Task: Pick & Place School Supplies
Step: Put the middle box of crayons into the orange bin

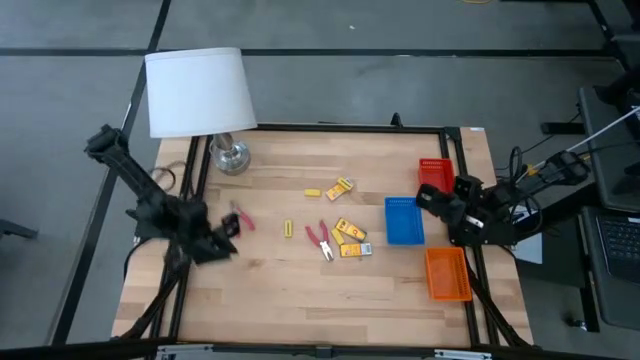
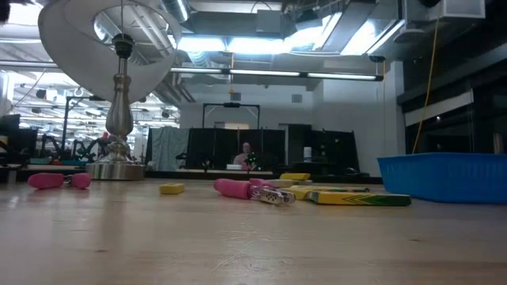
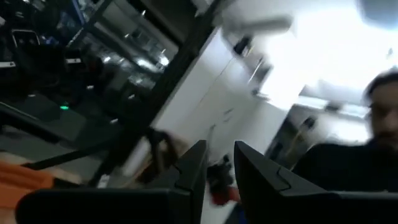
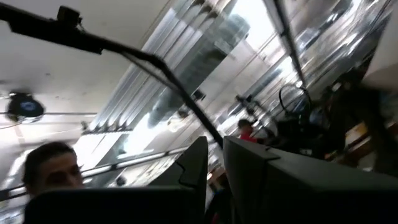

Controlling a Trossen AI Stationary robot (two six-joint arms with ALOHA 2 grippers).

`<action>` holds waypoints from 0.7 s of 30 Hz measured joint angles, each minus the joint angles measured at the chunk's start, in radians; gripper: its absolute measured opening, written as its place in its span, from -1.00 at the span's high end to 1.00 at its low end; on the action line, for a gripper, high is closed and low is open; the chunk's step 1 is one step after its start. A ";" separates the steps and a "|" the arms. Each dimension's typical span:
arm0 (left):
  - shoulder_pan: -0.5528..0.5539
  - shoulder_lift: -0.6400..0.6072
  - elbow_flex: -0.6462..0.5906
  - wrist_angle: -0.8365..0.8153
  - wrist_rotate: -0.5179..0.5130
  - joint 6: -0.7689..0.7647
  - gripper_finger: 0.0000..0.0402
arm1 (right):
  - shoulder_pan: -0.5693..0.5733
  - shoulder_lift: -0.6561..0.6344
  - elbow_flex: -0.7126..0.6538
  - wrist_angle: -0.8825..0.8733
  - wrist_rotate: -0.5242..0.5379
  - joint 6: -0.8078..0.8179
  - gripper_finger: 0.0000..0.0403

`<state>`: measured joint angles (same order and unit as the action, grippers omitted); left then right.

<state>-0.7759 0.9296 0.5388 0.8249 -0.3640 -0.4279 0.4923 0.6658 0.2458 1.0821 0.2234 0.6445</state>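
Wooden table (image 1: 280,290) carries the loose supplies mid-board: a red-handled tool (image 1: 243,221) near the left gripper (image 1: 226,238), tiny yellow pieces (image 1: 289,229), pliers (image 1: 320,239), then flat yellow packs (image 1: 350,238). All look light and stiff; the tools are best pinched across their handles. Both arms sit raised at the table's sides; the right gripper (image 1: 428,196) hangs beside the blue tray (image 1: 404,220). Each jaw pair is nearly pressed together, pinching nothing.

Left end effector (image 1: 226,238) and right end effector (image 1: 428,196), both nearly closed, empty.
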 joint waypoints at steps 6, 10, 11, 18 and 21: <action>0.020 0.299 0.313 -0.338 -0.194 0.157 0.62 | 0.072 0.077 0.125 -0.148 0.012 0.032 0.72; 0.097 0.375 0.492 -0.705 -0.390 0.084 0.62 | 0.104 0.126 0.288 -0.417 0.033 0.095 0.72; 0.121 0.388 0.534 -0.786 -0.419 0.046 0.62 | 0.111 0.141 0.340 -0.518 0.024 0.119 0.72; 0.255 0.455 0.825 -1.363 -0.539 -0.148 0.62 | 0.138 0.289 0.757 -1.398 0.000 0.155 0.72; 0.304 0.480 0.988 -1.735 -0.522 -0.347 0.62 | 0.135 0.371 0.880 -1.644 0.002 0.086 0.72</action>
<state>-0.4717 1.4095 1.5269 -0.9099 -0.8859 -0.7748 0.6273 1.0373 1.1257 -0.5621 0.2249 0.7307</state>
